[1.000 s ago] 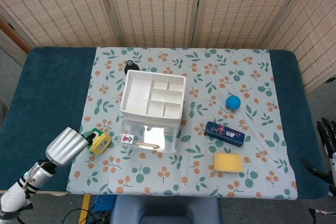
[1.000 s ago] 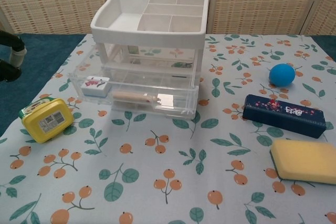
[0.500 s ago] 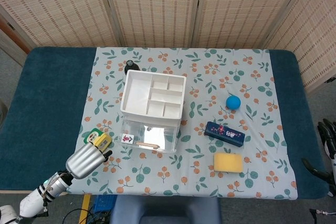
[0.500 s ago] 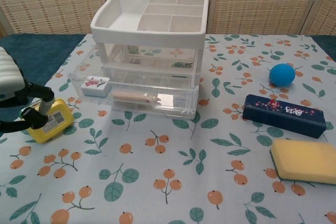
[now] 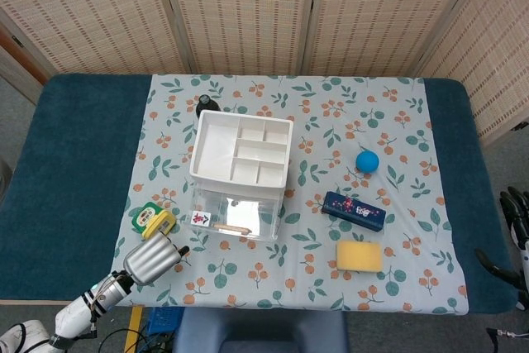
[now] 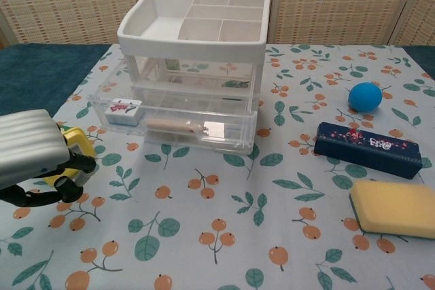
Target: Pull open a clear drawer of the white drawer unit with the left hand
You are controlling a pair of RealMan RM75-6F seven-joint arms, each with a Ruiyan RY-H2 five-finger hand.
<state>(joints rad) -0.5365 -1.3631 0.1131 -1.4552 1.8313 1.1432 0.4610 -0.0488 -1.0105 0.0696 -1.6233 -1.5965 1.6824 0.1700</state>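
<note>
The white drawer unit [image 5: 240, 173] stands near the middle of the flowered cloth [image 5: 397, 229] on the bench [image 5: 74, 163], its divided white tray on top and clear drawers beneath. The bottom clear drawer [image 6: 178, 125] juts forward of the frame, well out past the drawer above it, and holds a small patterned tile [image 6: 124, 109] at its left end and a slim wooden stick [image 6: 175, 125] along its floor. Judged by that, the pulling step looks done or close to done. The left hand [image 5: 154, 259] is low at the near left edge of the cloth, apart from the drawer front and just in front of a yellow tape measure [image 5: 154, 221]; in the chest view its dark fingers [image 6: 71, 170] curl inward with nothing visibly between them, so it reads as partly open and empty. If more opening is wanted, the hand would need to travel right and forward to hook the drawer's front lip again, then draw straight toward the robot so the light unit does not slide with it. The right hand [image 5: 514, 208] shows only as dark fingers at the far right edge; it is open.
</note>
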